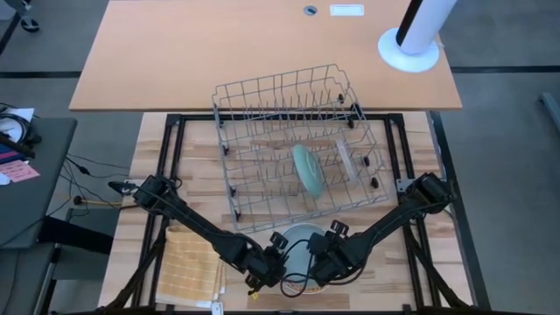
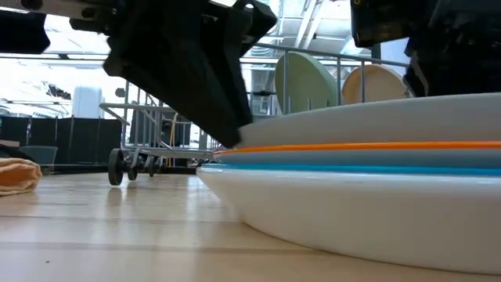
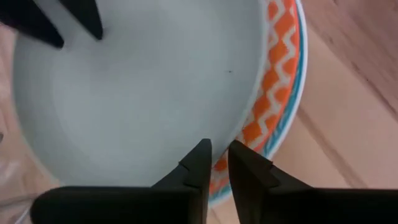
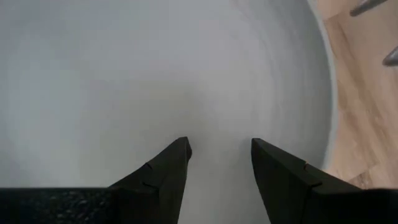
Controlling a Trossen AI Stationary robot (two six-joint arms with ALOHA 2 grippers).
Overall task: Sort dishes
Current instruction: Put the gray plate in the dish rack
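A stack of round dishes lies near the table's front edge. Its top plate is pale white and lies on an orange-patterned plate, with blue and white plates below. My left gripper is at the stack's left rim, shut on the top plate. My right gripper stands open over the top plate's face from the right. A teal plate and a beige plate stand on edge in the wire rack. My left gripper has the top plate's rim in the narrow gap between its two fingers. One finger is over the plate's face, the other outside over the orange rim. It slants down from the table's left. The plate still lies on the stack. Whether my right gripper touches the plate, I cannot tell.
The grey wire rack fills the table's middle, just behind the stack. A yellow checked cloth lies at the front left. A white lamp base stands on the far desk. Bare wood shows on both sides of the stack.
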